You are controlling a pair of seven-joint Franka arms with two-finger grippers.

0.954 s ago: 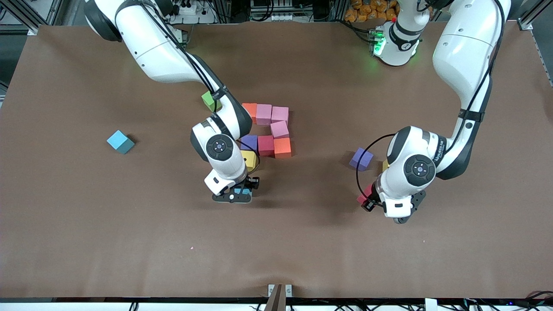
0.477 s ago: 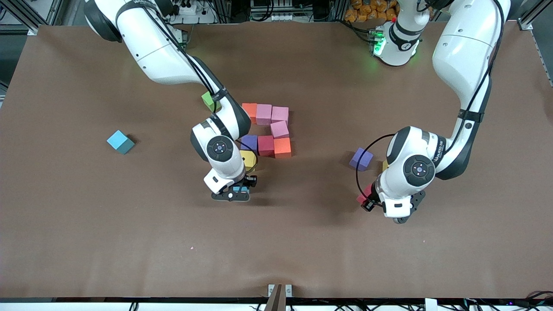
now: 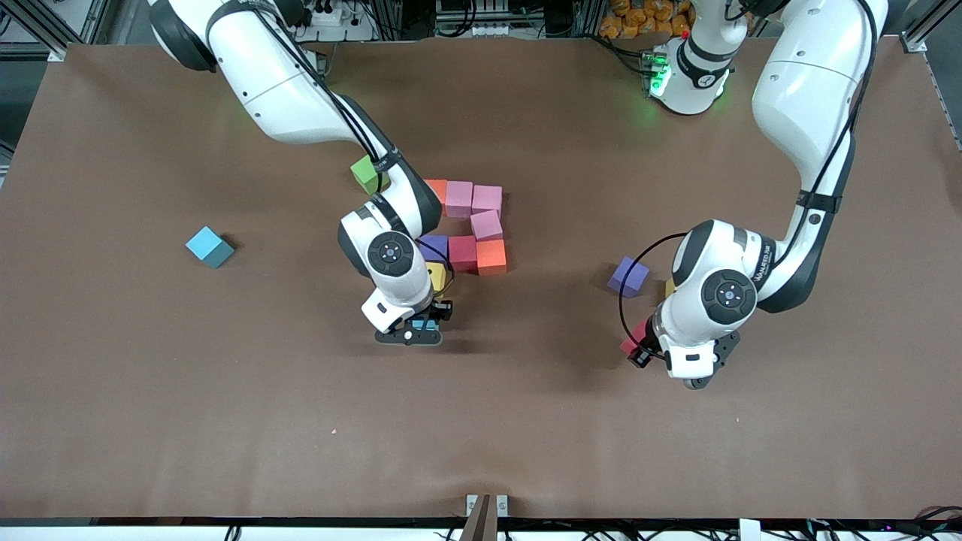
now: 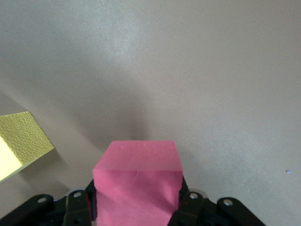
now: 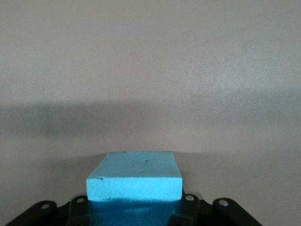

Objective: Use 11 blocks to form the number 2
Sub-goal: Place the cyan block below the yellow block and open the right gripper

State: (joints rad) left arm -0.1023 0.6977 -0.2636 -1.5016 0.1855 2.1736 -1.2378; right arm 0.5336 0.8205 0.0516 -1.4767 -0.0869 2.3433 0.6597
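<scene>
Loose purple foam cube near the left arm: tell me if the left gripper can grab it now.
Probably not yet: the left gripper is shut on a red foam cube. The loose purple foam cube itself lies uncovered close by.

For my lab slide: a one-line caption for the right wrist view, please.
Right pincer shut on a light blue foam cube, carried over the bare brown table.

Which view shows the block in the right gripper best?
The right wrist view: the light blue block fills the foreground between the fingers. The front view shows only a blue sliver under the right gripper. The left wrist view shows none of it.
</scene>
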